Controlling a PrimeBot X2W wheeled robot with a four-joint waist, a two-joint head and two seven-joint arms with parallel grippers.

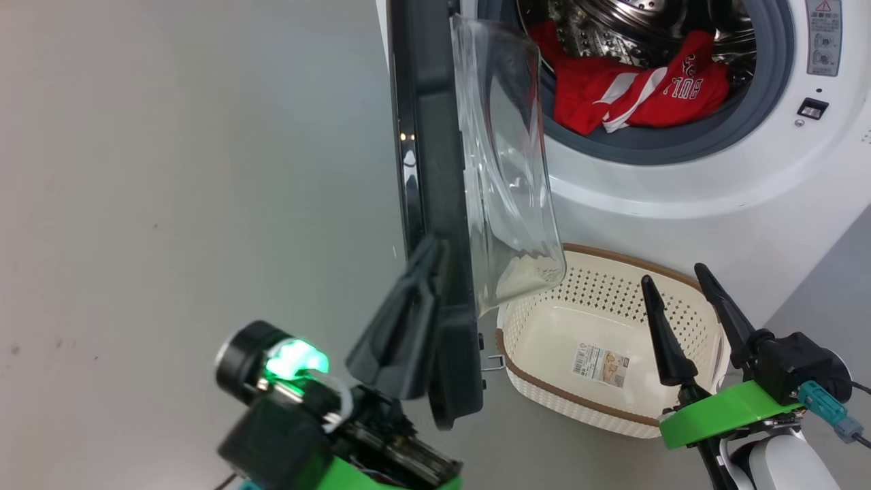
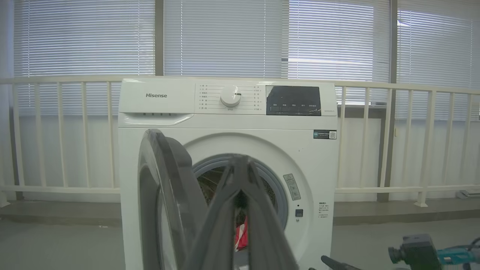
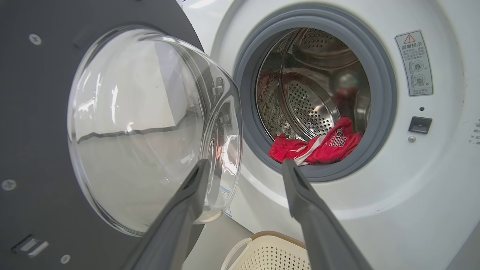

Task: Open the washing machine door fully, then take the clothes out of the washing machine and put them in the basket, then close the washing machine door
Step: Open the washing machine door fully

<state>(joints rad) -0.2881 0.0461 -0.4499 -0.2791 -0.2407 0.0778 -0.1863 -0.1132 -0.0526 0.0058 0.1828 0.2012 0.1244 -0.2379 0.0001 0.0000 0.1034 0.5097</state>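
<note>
Working the door-opening step: the left gripper [image 1: 430,250], fingers pinched shut on nothing, sits by the washing machine door [image 1: 435,170] rim at 6 o'clock, and the door stands only half swung. The right gripper [image 1: 672,273] hangs spread above the basket [image 1: 544,401] at 4. The clothes [image 1: 633,88] lie in the drum [image 1: 612,20] at 1. Next, I judge, the door needs nudging wider toward 9.

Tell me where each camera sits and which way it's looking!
Head view: on the robot's head, looking down at the washing machine door, the clothes inside the washing machine and the basket; left jaws shut lower left, right jaws open lower right.
Left wrist view: on the left wrist, farther back, facing the machine's front; left jaws shut, bottom middle.
Right wrist view: on the right wrist, close up, facing the clothes; right jaws open, bottom middle.
Shared: head and right wrist views show the basket.
</note>
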